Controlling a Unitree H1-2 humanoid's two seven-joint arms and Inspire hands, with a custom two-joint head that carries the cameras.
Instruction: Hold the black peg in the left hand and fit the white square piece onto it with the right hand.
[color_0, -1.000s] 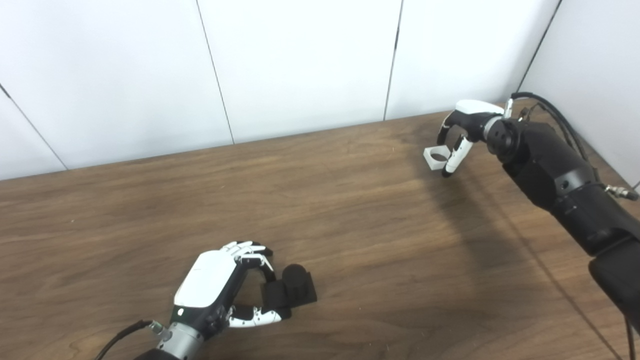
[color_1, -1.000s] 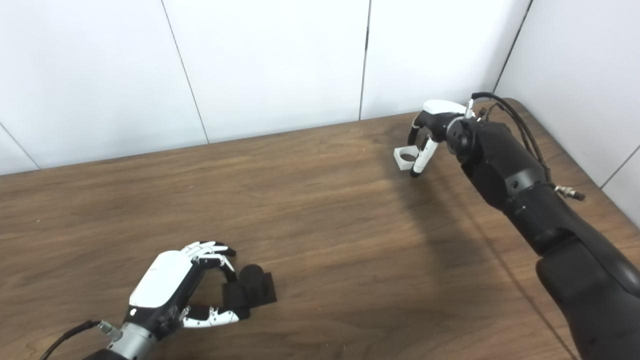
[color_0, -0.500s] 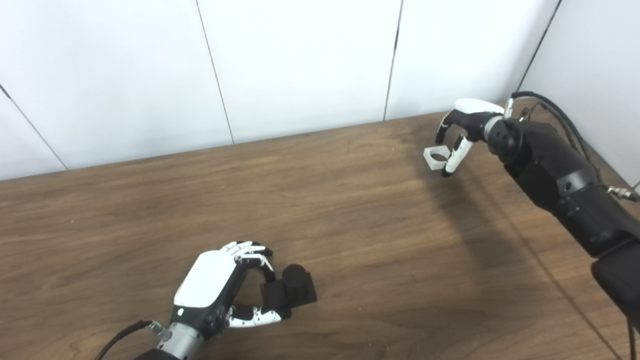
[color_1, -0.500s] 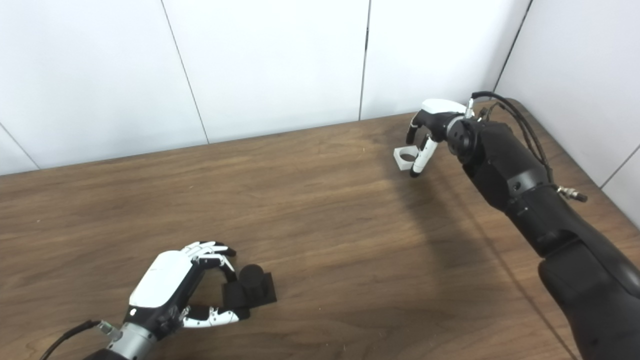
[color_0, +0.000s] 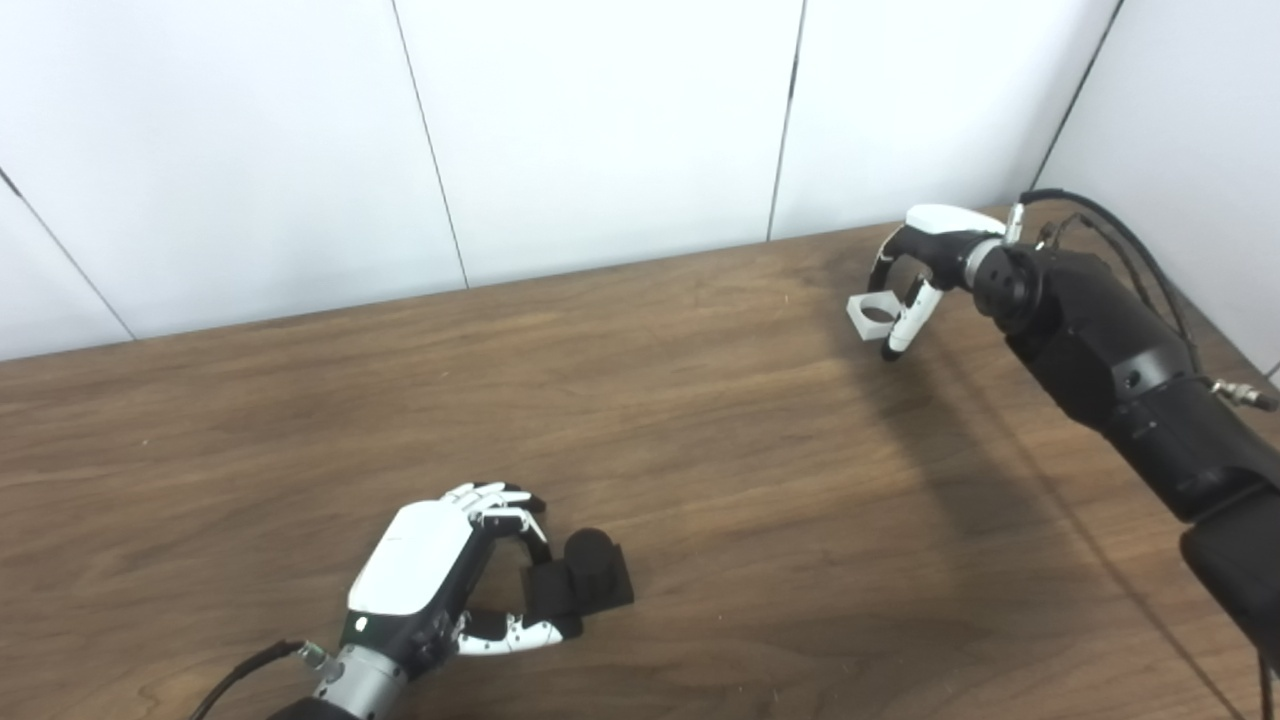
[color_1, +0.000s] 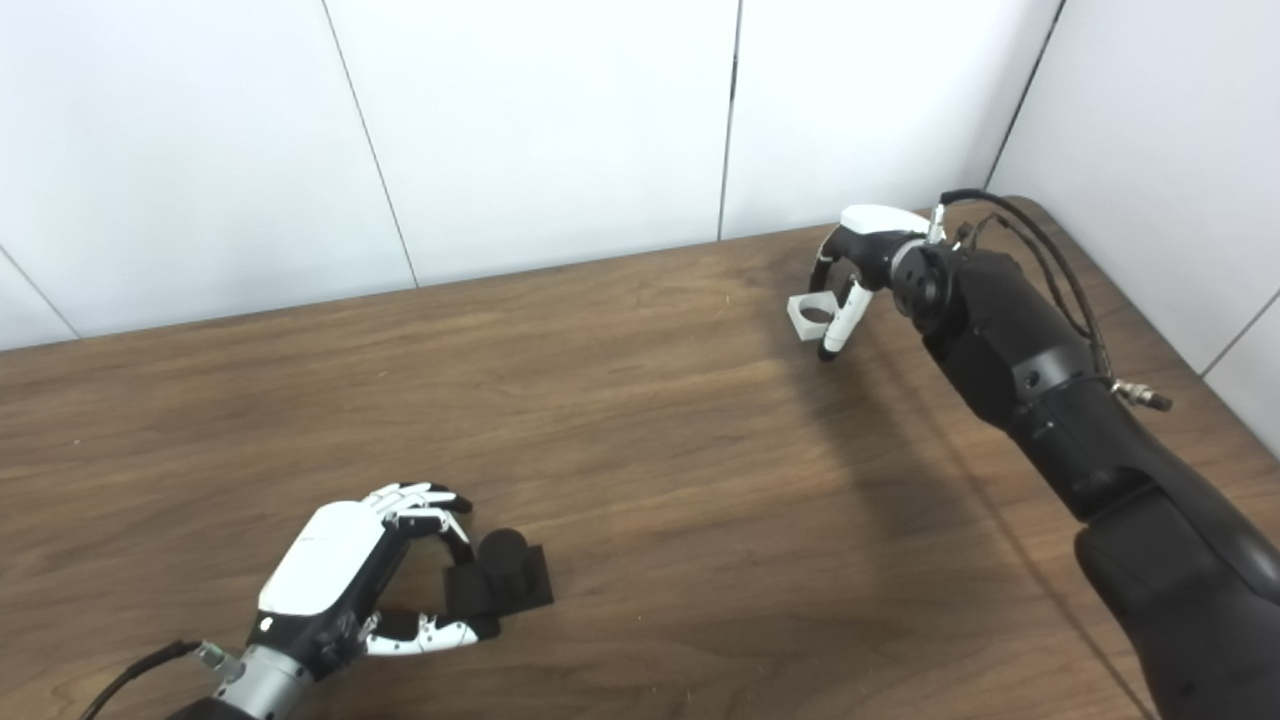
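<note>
The black peg (color_0: 588, 578), a short round post on a square black base, rests on the wooden table (color_0: 700, 450) near the front left. My left hand (color_0: 440, 570) is curled around the base's left side, fingers above and thumb below, touching it. At the far right the white square piece (color_0: 868, 314), with a round hole through it, rests on the table. My right hand's fingers and thumb are open around it, not yet gripping it.
White wall panels (color_0: 600, 130) close off the table's back edge and right side. A black cable (color_0: 1100, 215) loops over the right forearm.
My right hand has shifted slightly, its wrist turning a little. My left hand, the black peg and the white piece have stayed still.
</note>
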